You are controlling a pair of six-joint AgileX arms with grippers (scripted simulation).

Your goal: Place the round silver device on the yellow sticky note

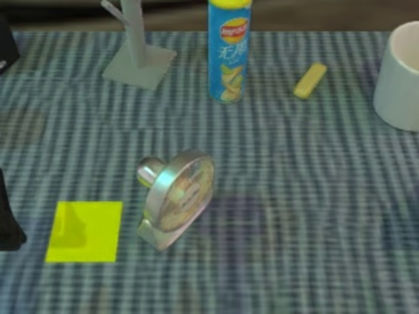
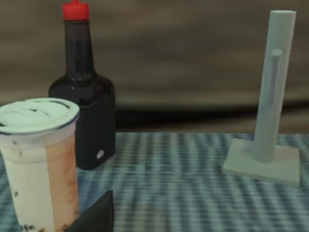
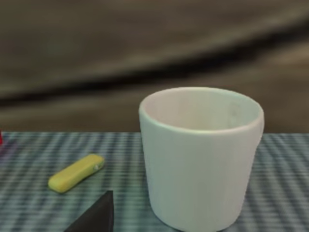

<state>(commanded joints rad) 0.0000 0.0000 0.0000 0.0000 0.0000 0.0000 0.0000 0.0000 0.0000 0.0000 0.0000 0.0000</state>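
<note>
table (image 1: 314, 196): blue-grey striped cloth | backdrop: blurred brown

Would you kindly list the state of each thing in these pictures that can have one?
round silver device: standing on its foot, right of the note, not on it.
yellow sticky note: flat, bare.
chip can: upright, lid on.
sauce bottle: upright, red cap on.
milk tea cup: upright, lidded.
white cup: upright, open.
grey stand: upright.
yellow bar: lying flat.

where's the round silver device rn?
In the top view, the round silver device stands on the striped table, left of centre, just right of the flat yellow sticky note and not on it, nearer than the blue crisp can.
</note>
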